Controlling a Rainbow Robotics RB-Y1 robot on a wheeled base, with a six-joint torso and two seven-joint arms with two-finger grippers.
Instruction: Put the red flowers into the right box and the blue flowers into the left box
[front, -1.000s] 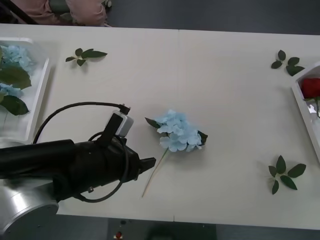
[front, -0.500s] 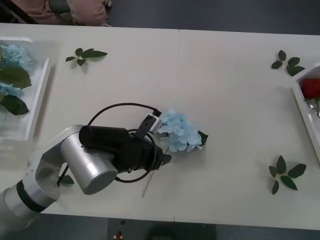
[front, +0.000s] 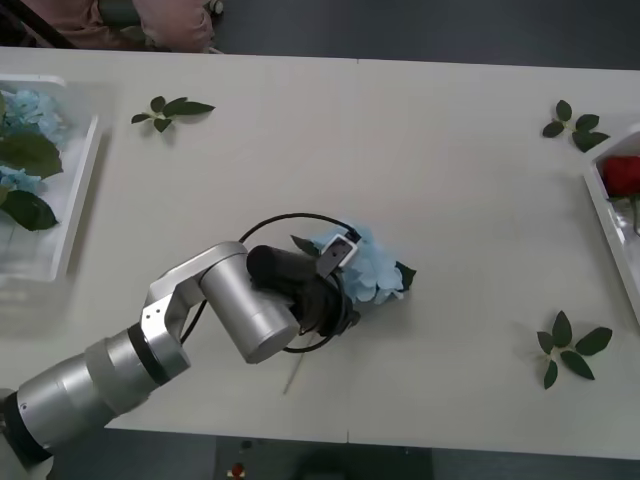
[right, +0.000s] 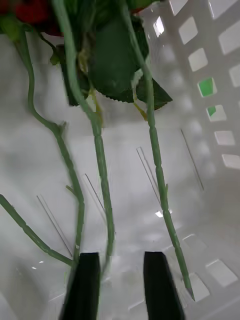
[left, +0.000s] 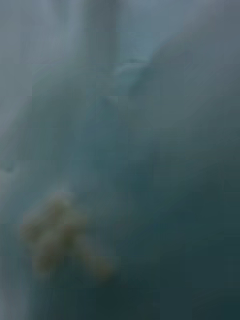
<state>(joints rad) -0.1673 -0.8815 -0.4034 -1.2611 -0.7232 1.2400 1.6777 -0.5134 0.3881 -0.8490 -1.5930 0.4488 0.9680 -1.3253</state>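
Mid-table, blue flower (front: 375, 270) lies diagonally, stem toward robot.

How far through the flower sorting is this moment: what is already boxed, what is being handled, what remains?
Done: blue flowers lie in the left box, and red flowers in the right box, where the right gripper hangs open over four green stems. In hand: the left gripper is down on the last blue flower at mid-table; its grip cannot be judged. Left: carrying that flower to the left box.
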